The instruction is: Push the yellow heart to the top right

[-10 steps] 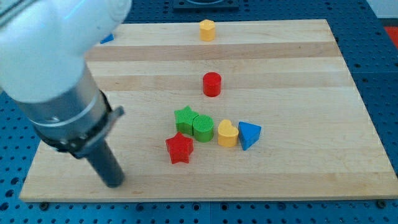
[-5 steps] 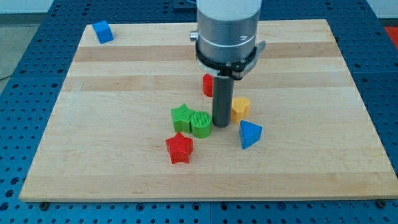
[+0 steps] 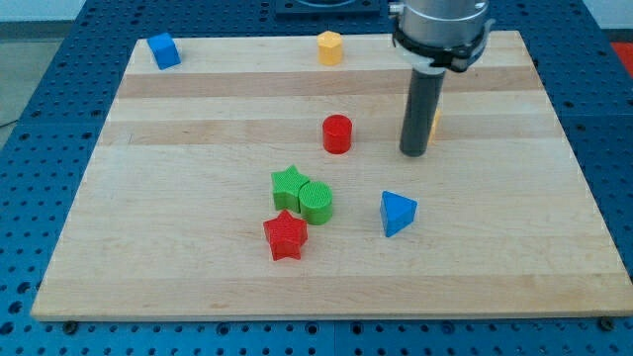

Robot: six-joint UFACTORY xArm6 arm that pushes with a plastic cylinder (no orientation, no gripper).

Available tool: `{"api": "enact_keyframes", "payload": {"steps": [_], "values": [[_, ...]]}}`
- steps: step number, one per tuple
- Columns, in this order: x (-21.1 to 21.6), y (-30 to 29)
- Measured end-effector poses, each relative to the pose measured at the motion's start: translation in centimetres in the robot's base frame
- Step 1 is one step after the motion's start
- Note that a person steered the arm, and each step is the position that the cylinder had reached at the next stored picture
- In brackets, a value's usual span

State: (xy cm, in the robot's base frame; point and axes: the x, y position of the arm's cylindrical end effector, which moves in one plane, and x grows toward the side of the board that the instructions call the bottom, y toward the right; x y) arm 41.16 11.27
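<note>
Here, going from the view's left, a blue cube (image 3: 162, 50) sits at the board's top-left corner, well away from the action. Nearer the middle lie a green star (image 3: 289, 185) touching a green cylinder (image 3: 316, 202), with a red star (image 3: 286, 235) just below them. Above those stands a red cylinder (image 3: 337, 133), and a yellow hexagon-like block (image 3: 329, 46) rests at the top edge. A blue triangle (image 3: 398, 213) lies lower, right of the green pair.

My tip (image 3: 413, 152) comes next: a bare rod with nothing to open or close, carrying nothing, its end down on the wooden board (image 3: 198, 129), right of the red cylinder. The yellow heart (image 3: 435, 123) is almost wholly hidden behind the rod; only a thin yellow sliver shows at the rod's right edge, so it seems to lie just to the right of and slightly above the tip, probably touching it, though contact cannot be confirmed. Its shape cannot be read from this sliver.

That is the relation that matters: the heart lies on the tip's upper-right side, in line with the board's top-right corner, so a push up and to the right should carry it there. It looks to be about halfway along.
</note>
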Motion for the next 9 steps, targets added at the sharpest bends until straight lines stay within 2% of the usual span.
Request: {"api": "enact_keyframes", "payload": {"steps": [1, 2, 3, 4, 5, 6, 7, 8, 9], "values": [[-6.3, 4.0], [-9.5, 5.5], [-6.8, 4.1], [-8.9, 3.2], [-14.0, 6.7], [-13.9, 6.7], [-10.5, 6.4], [-12.2, 9.4], [-15.3, 9.9]]}}
